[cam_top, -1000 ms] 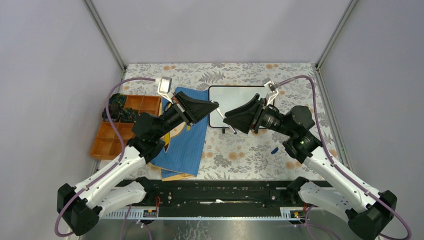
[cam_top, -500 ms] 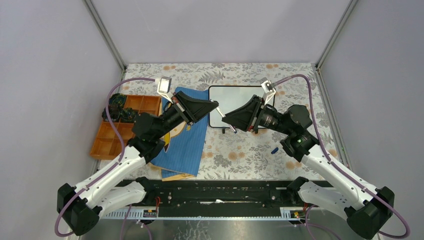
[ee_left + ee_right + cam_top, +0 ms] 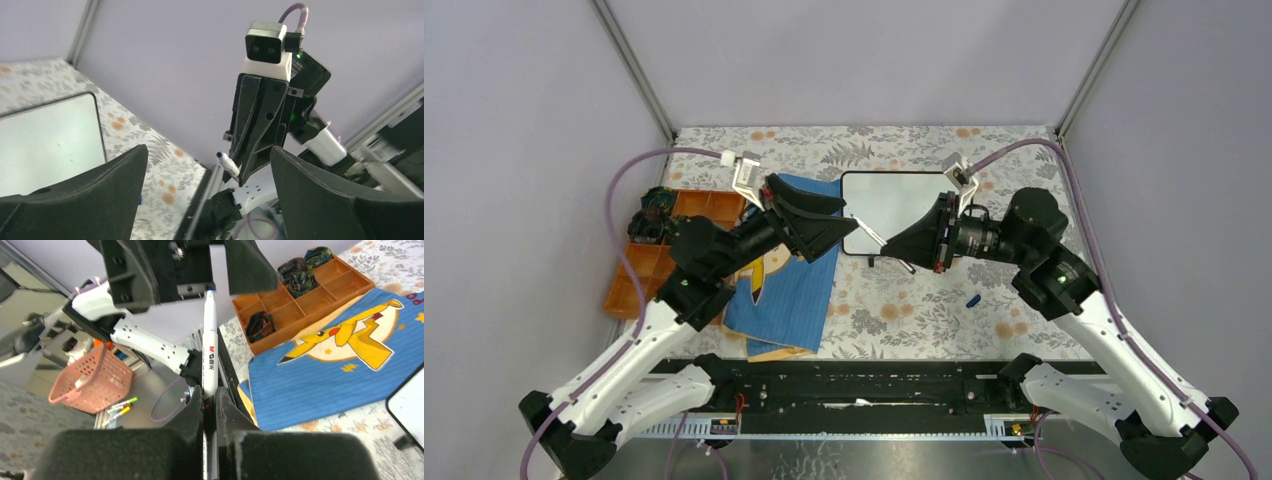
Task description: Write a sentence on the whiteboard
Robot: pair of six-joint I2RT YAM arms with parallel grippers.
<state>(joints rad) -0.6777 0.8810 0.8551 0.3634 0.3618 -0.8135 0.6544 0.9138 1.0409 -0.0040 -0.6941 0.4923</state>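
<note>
The whiteboard (image 3: 894, 200) lies flat at the back centre, its face plain white, and the sentence is out of view. Above the board's near left corner my right gripper (image 3: 888, 245) is shut on a white marker (image 3: 871, 235). In the right wrist view the marker (image 3: 210, 355) sticks straight out from between my right gripper's (image 3: 209, 392) fingers, its dark tip toward the left gripper. My left gripper (image 3: 852, 216) stands open just past that tip, touching nothing. The left wrist view shows the left gripper's (image 3: 209, 150) jaws wide apart, with the marker tip (image 3: 227, 164) beyond them.
A blue cloth-like book (image 3: 796, 275) with a yellow cartoon lies left of the board. An orange compartment tray (image 3: 639, 280) with dark bundles sits at the far left. A small blue cap (image 3: 973, 299) lies on the floral cloth under the right arm. Grey walls stand on three sides.
My right gripper has closed on the marker while my left gripper opened and let it go. The left gripper stayed about where it was.
</note>
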